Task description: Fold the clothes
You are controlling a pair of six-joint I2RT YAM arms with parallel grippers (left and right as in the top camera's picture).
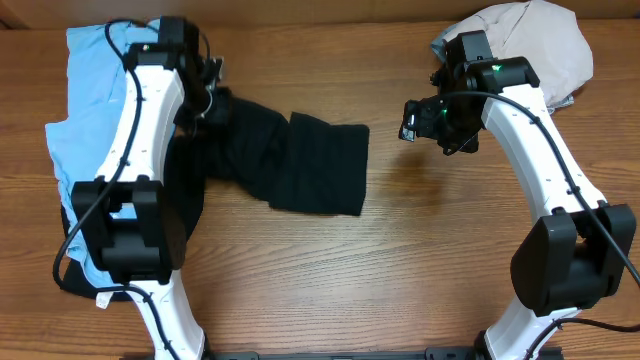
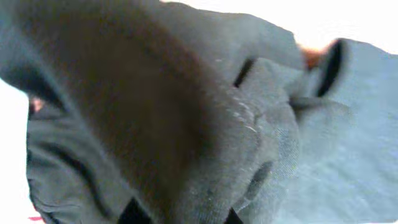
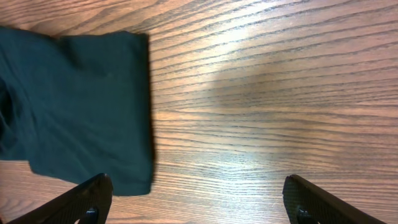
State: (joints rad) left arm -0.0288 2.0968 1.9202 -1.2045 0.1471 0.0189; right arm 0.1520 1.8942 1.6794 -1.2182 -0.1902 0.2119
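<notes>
The black shirt (image 1: 300, 165) lies folded in a long band across the middle of the table, one end bunched up at my left gripper (image 1: 207, 97). In the left wrist view dark fabric (image 2: 186, 124) fills the frame and is bunched between the fingertips (image 2: 181, 216), so the gripper is shut on the shirt. My right gripper (image 1: 412, 120) is open and empty above bare wood, to the right of the shirt's free end. The right wrist view shows that end (image 3: 81, 106) left of the open fingers (image 3: 196, 199).
A light blue shirt (image 1: 85, 110) lies at the far left under my left arm. Another black piece (image 1: 80, 280) with a white label (image 1: 103, 298) lies at the left front. A beige bundle (image 1: 545, 45) sits at the back right behind my right arm.
</notes>
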